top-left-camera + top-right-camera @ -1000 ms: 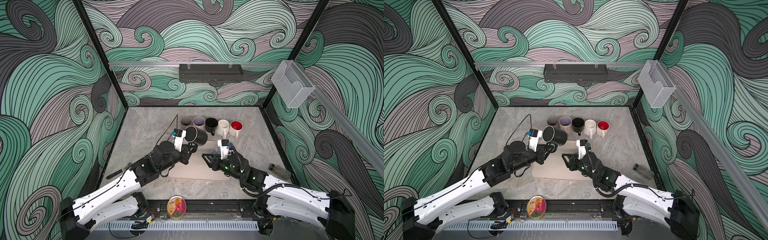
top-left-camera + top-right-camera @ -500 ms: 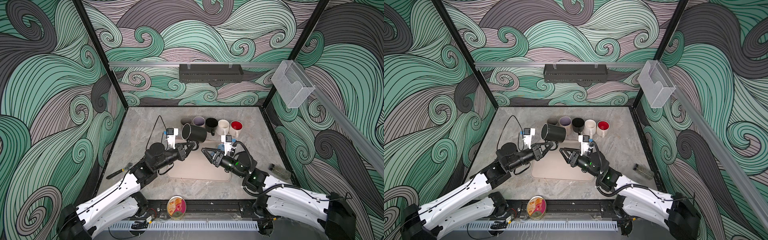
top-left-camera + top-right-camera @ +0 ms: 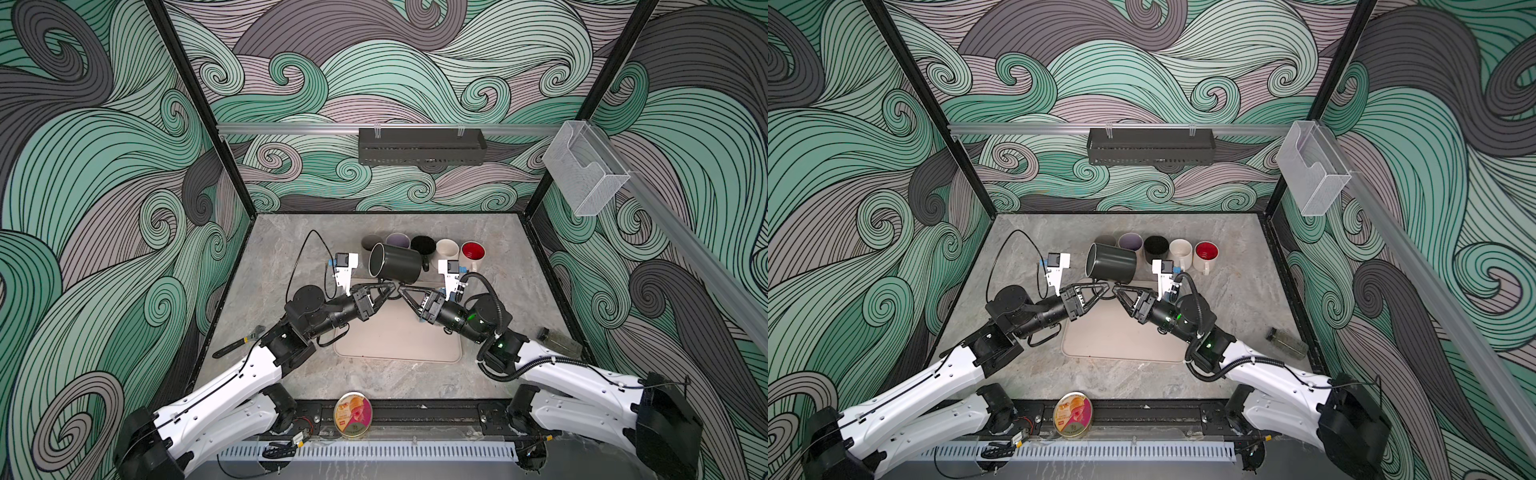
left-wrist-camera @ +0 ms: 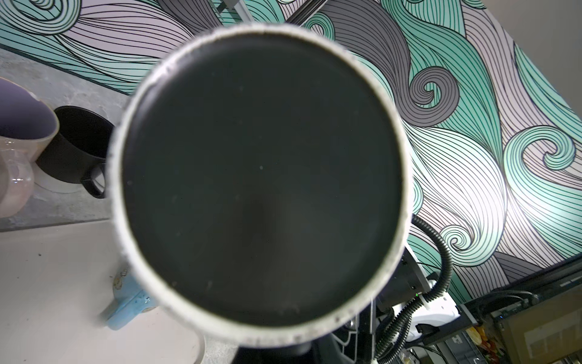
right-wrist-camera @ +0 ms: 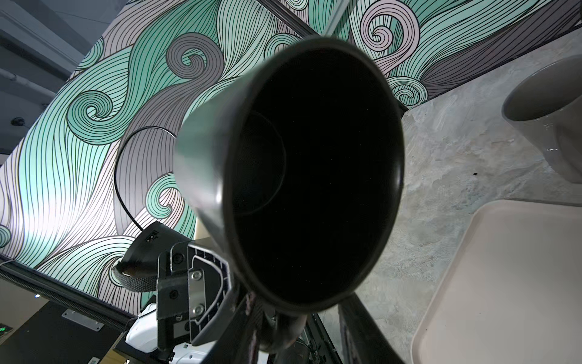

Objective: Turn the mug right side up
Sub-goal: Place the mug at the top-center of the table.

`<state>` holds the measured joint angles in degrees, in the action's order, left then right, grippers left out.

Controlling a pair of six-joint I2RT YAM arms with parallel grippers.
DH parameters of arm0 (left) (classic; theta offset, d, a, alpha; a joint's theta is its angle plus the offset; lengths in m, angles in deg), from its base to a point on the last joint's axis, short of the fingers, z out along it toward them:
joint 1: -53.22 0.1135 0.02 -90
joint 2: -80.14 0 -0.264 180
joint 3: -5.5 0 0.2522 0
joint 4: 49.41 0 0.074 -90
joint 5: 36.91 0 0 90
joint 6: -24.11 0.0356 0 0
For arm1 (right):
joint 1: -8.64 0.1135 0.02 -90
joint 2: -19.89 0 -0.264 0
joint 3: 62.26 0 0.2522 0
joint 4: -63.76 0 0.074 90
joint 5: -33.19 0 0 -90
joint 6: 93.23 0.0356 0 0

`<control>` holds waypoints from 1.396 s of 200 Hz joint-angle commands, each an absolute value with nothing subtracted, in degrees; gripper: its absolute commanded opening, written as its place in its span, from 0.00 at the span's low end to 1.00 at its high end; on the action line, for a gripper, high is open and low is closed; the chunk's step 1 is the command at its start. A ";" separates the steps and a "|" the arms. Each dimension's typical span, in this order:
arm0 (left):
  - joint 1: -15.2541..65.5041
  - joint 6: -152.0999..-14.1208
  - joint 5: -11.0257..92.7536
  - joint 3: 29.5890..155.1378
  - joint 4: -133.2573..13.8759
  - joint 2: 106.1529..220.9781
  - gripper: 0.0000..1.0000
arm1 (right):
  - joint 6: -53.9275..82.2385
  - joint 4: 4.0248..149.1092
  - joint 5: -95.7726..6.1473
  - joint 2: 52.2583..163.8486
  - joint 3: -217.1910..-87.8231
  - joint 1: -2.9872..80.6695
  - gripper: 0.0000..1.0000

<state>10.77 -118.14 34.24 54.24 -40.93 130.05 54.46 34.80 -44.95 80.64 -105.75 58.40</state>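
So the dark grey mug (image 3: 397,264) is up in the air, lying on its side, base toward the left arm and mouth toward the right one. It's over the far edge of the beige tray (image 3: 399,345), just in front of the row of mugs (image 3: 448,249) near the table's (image 3: 498,266) far edge. From underneath, the left gripper (image 3: 390,286) is pinching its handle. The right gripper (image 3: 402,287) has its tips at that handle too, but I can't tell if it's squeezing or just spread around it.
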 commanded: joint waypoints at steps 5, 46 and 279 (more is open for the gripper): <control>10.78 -119.53 31.93 54.85 -29.77 129.71 0.00 | 57.79 28.01 -43.25 82.05 -107.05 57.73 0.41; 10.77 -121.82 31.59 53.72 -26.63 130.31 0.00 | 59.54 24.07 -42.36 83.22 -107.82 57.17 0.39; 10.80 -121.88 34.64 51.68 -37.48 129.69 0.42 | 59.90 18.15 -37.53 89.32 -115.96 55.84 0.00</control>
<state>11.20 -123.82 35.49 50.35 -28.23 130.33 61.70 24.64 -37.17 89.69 -112.66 56.78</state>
